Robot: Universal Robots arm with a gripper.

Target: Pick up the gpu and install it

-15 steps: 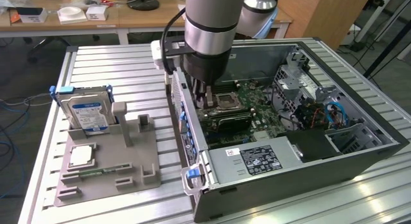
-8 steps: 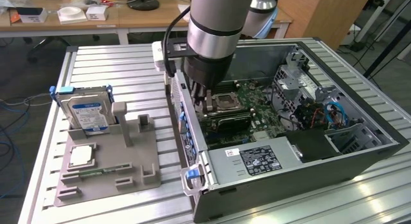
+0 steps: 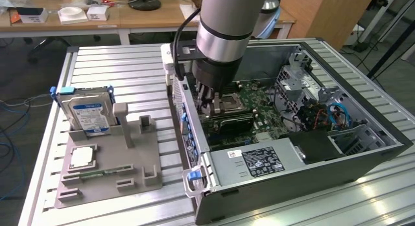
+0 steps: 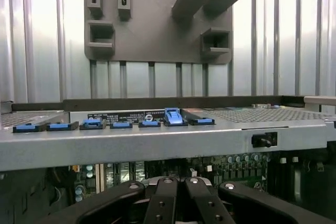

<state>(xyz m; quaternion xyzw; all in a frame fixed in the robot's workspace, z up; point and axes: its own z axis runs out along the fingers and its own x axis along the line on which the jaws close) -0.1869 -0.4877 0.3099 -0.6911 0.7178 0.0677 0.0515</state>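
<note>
Hard drive (image 3: 87,114): silver metal box with a blue-and-white label, standing upright in blue side rails at the far corner of the grey holder tray, toward the exterior view's left.
Holder tray (image 3: 139,160): flat matte grey plastic plate with blocky upright posts and small rectangular slots; it lies on the ribbed table beside the computer case. In the wrist view its slotted brackets show (image 4: 157,19) beyond the case wall.
CPU chip (image 3: 82,158): small square silver plate lying flat in a recess of the tray, in front of the hard drive.
Table (image 3: 110,70): ribbed aluminium surface of long parallel grooves, pale and reflective.
Computer case (image 3: 363,158): dark grey sheet-metal tower lying on its side, open on top; perforated metal cages and blue cables sit toward the exterior view's right.
Blue clips (image 4: 173,116): a row of glossy blue plastic latches along the case's rear slot edge.
Gripper (image 3: 209,102): black, under a polished silver wrist tube, lowered inside the case over the green motherboard (image 3: 256,102); its black linkage arms with silver rivets show in the wrist view (image 4: 176,203). The fingers are clenched, holding nothing.
Gpu: cannot be told apart under the gripper in the case.
Power supply (image 3: 256,163): grey metal box with a black label, at the case's near end.
</note>
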